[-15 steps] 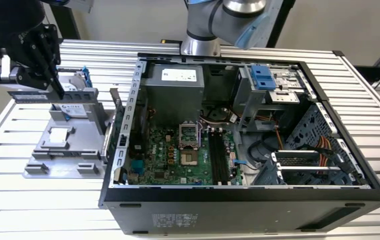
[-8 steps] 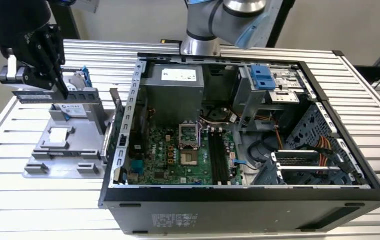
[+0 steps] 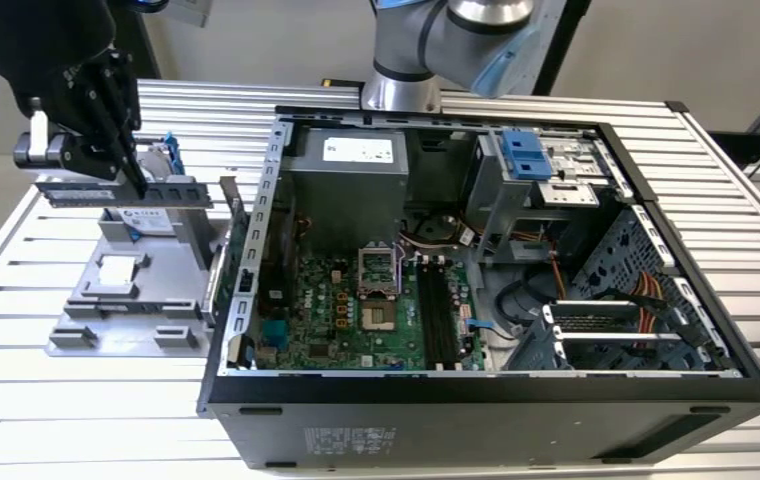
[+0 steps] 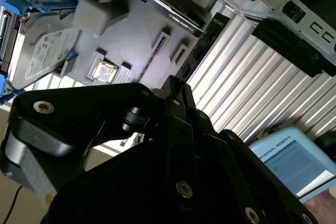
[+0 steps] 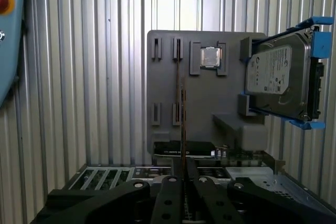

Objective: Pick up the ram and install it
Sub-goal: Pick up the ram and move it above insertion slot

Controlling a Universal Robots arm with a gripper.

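In the exterior view, the ram (image 3: 120,192) is a long, thin, flat strip held level over the grey holder (image 3: 140,300), on the exterior view's left of the open computer case (image 3: 487,420). The gripper (image 3: 133,178) clamps it from above.

In the first wrist view, the ram (image 5: 183,124) shows edge-on as a thin dark line. The fingers (image 5: 169,195) are closed tight on it, and the hard drive (image 5: 278,77) stands nearby.

In the second wrist view, the black gripper body hangs over the holder.
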